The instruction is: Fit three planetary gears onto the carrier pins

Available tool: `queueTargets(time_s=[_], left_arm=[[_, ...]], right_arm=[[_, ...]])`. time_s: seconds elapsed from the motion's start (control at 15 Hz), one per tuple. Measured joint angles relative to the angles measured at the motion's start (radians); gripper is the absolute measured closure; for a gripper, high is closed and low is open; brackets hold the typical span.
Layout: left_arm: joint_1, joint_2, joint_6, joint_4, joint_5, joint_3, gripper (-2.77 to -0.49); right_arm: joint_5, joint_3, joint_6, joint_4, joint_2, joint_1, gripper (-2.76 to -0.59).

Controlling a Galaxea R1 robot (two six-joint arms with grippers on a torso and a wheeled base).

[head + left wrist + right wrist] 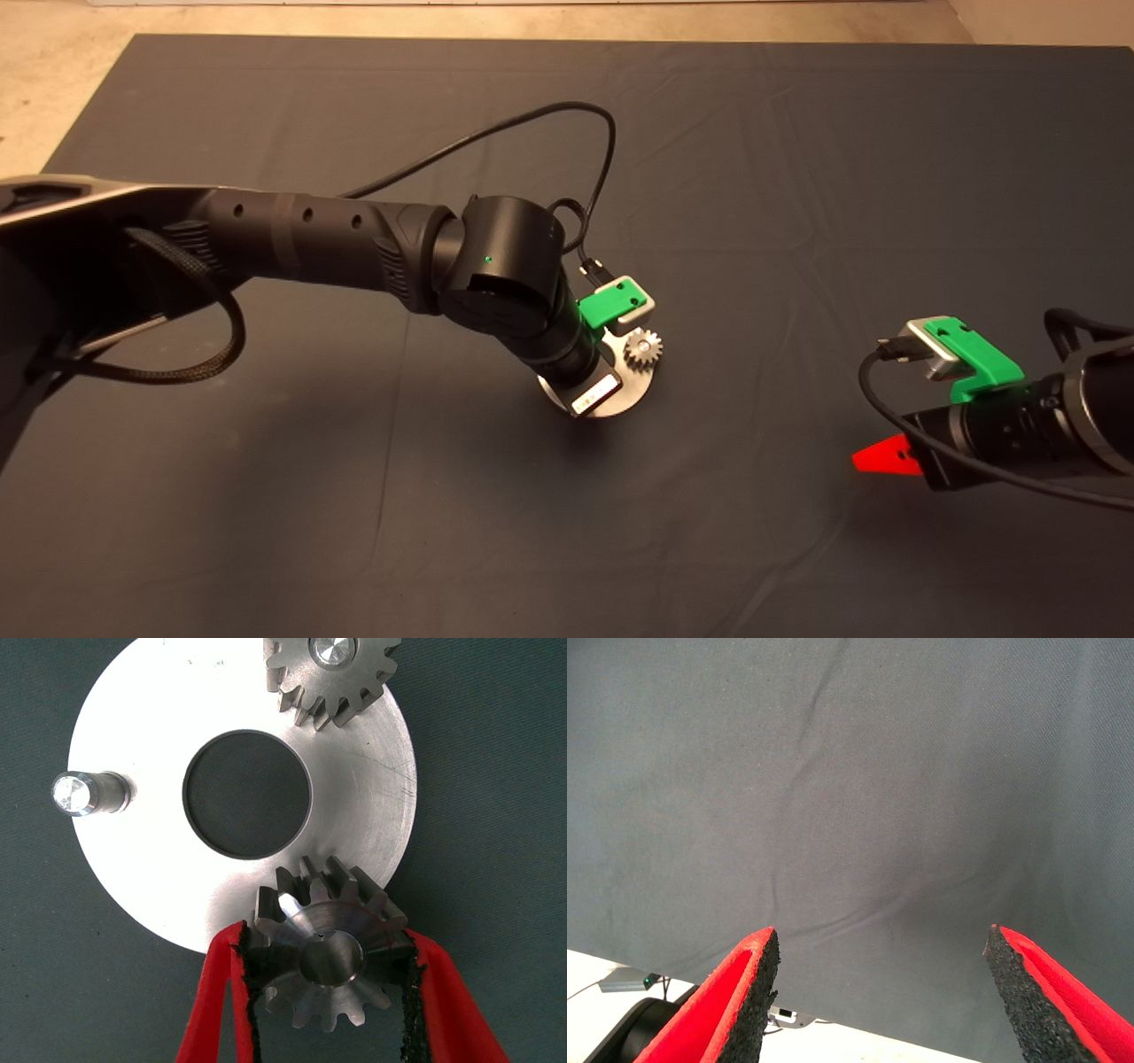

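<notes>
Over the flat shiny metal disc (133,868), my left gripper (332,992) clamps a small toothed steel gear (328,948); my right gripper (877,992) waits, fingers apart.

A robotics lab or test bench, by the look of it — a desk covered with a plain dark mat (797,177), pale bare floor (53,80) beyond its edge, and a cabled black robot arm (310,239) over a machined steel disc (159,877) — nothing domestic.
</notes>
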Motion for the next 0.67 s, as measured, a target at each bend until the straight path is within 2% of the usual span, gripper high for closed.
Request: queueTargets(time_s=[0.13, 0.27, 0.6, 0.67], left_arm=[[0.007, -0.001, 0.002, 0.000, 0.000, 0.000, -0.64], [0.027, -0.004, 0.002, 0.000, 0.000, 0.000, -0.64], [0.030, -0.020, 0.003, 0.002, -0.015, 0.005, -0.64], [0.030, -0.024, 0.003, 0.002, -0.010, 0.006, -0.64]], right_arm=[[0.000, 0.000, 0.000, 0.000, 0.000, 0.000, -1.73], [0.000, 0.000, 0.000, 0.000, 0.000, 0.000, -1.73], [-0.001, 0.000, 0.000, 0.000, -0.001, 0.000, -1.73], [-0.001, 0.000, 0.000, 0.000, 0.000, 0.001, -1.73]])
